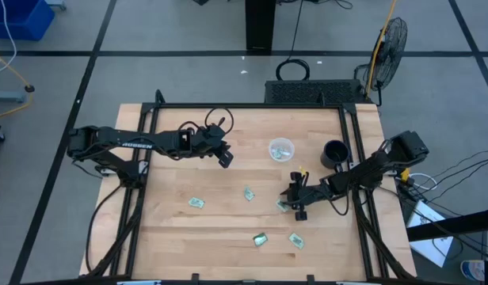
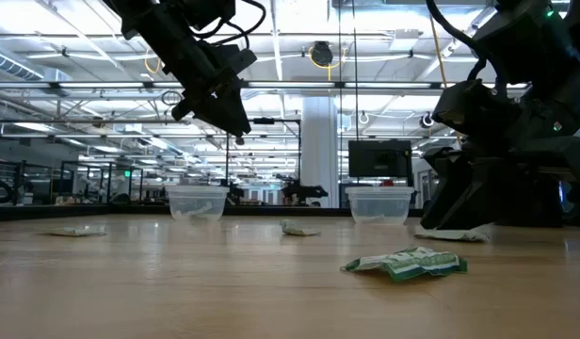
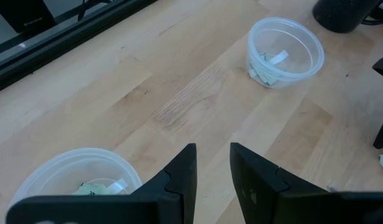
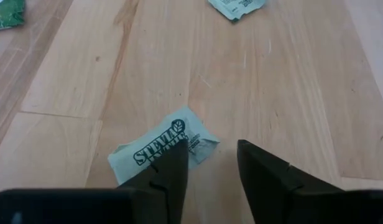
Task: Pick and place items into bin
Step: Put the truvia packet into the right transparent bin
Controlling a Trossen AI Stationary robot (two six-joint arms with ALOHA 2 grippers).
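Observation:
Several pale green packets lie flat on the wooden table (image 1: 228, 229): one (image 1: 196, 203) at the left, one (image 1: 249, 193) in the middle and two (image 1: 260, 238) (image 1: 296, 240) near the front. My right gripper (image 4: 211, 163) is open and low over a "Stevia" packet (image 4: 163, 148), also seen in the high view (image 1: 282, 206); the packet lies mostly to one side of the gap. My left gripper (image 3: 213, 168) is open and empty. It hangs high above the table (image 1: 225, 155), beside a clear cup (image 3: 73, 180) that holds packets. My right gripper comes slanting down at the "Stevia" packet. One finger (image 4: 170, 171) stands over the packet's near edge (image 4: 179, 144). The packet lies flat on the table. I cannot tell whether the finger touches it.
A second clear cup (image 1: 281, 148) with packets stands at the far middle, also seen in the left wrist view (image 3: 285, 53). A black cup (image 1: 335, 153) stands to its right. A metal frame (image 1: 252, 106) runs along the table's edges. There is bare wood between the packets.

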